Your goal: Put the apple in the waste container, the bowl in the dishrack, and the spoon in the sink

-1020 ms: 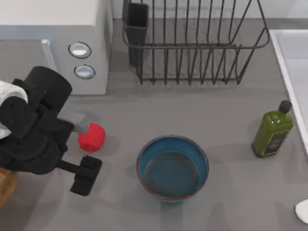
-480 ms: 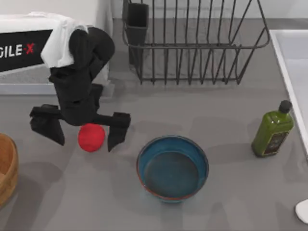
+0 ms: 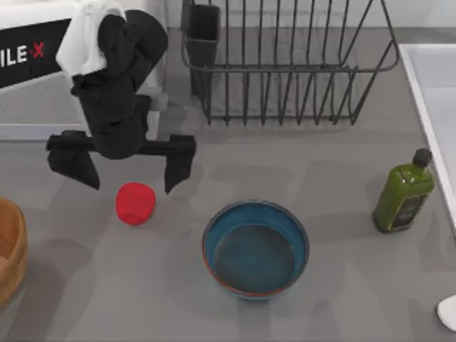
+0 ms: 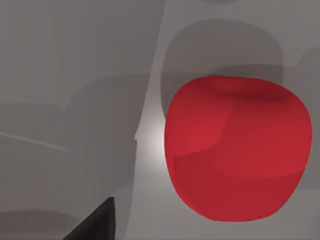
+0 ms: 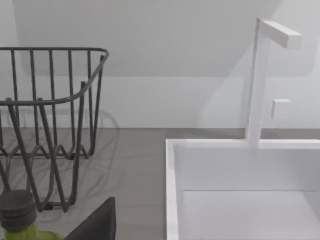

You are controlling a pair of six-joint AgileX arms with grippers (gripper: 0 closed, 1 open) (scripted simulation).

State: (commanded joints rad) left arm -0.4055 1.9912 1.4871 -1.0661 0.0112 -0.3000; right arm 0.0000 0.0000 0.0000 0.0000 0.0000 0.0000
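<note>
Hovering above apple [image 3: 135,203], left gripper [image 3: 125,171] jaws spread wide, empty.

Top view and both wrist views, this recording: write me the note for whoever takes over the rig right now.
Left hand: open, holding nothing, fingers spread, hovering just behind the apple.
Right hand: idle near the sink.
Apple on the table, between the waste container at the left edge and the bowl.
Bowl upright on the table, in front of the dishrack.
Spoon on the table at the right edge, outside the sink.
An olive oil bottle stands beside the sink.
Done: nothing.
Left: apple to container, bowl to dishrack, spoon to sink.
</note>
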